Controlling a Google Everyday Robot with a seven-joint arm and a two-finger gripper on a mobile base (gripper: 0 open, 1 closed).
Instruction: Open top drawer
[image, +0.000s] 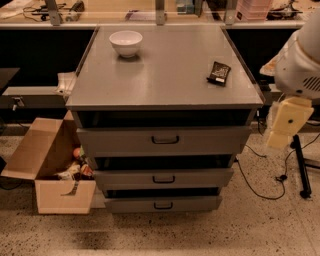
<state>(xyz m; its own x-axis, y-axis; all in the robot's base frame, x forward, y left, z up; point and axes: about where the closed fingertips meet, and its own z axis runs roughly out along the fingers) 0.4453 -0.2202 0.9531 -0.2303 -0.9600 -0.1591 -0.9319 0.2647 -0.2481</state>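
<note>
The top drawer (115, 142) is the wide grey front just under the cabinet top, with a small dark bar handle (165, 140) at its centre. It stands slightly out from the cabinet, with a dark gap above it. Two smaller grey drawers (162, 178) sit below it. My gripper (285, 123) is the cream part hanging from the white arm (300, 60) at the right. It is higher than the top drawer, off the cabinet's right corner and apart from the handle.
A white bowl (126, 42) and a small dark packet (219, 73) lie on the grey cabinet top (165, 75). An open cardboard box (47, 165) with items stands on the floor at the left. A black stand (300, 165) and cables are on the floor at the right.
</note>
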